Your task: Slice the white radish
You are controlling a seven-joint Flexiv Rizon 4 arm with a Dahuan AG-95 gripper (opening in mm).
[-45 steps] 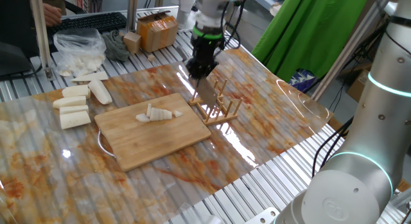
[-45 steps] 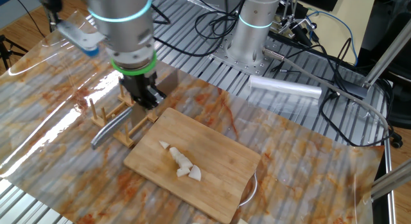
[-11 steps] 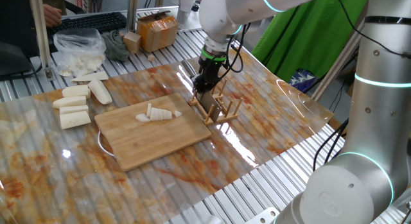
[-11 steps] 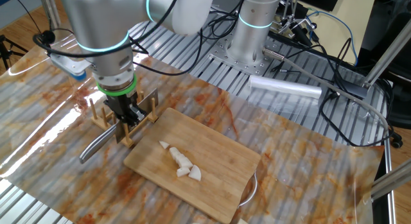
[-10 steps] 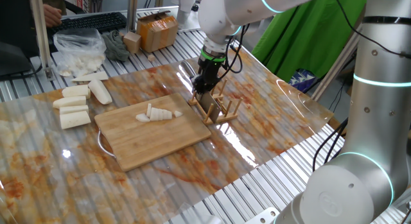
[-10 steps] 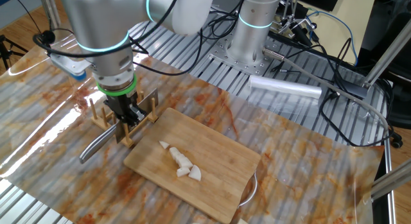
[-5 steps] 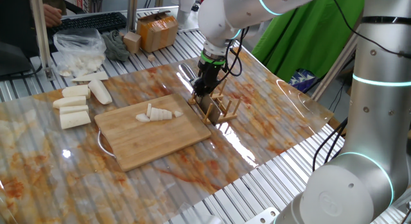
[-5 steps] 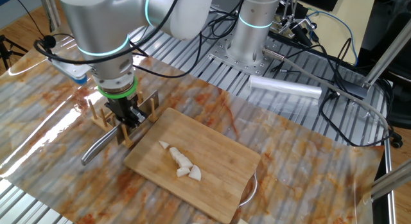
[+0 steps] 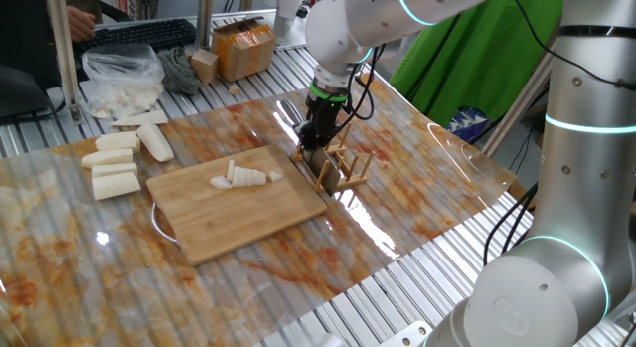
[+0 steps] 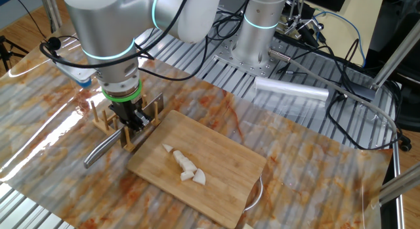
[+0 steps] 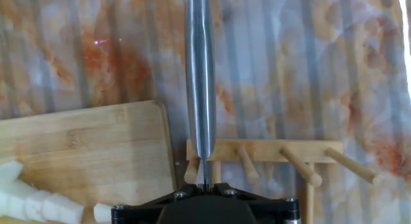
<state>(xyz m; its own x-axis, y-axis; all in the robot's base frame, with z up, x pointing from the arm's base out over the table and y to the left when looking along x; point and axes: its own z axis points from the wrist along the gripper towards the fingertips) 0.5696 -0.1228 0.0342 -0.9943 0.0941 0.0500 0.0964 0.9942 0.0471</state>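
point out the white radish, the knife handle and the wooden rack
white radish (image 10: 185,166): the other fixed view, middle of the cut piece
knife handle (image 11: 200,70): hand view, mid-shaft
wooden rack (image 11: 270,149): hand view, base bar

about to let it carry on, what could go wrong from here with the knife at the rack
1. The gripper is shut on the knife among the pegs of the wooden rack; the blade could snag a peg and drag or tip the rack.
2. The rack stands right beside the cutting board, so a snag might jolt the board and scatter the white radish slices.
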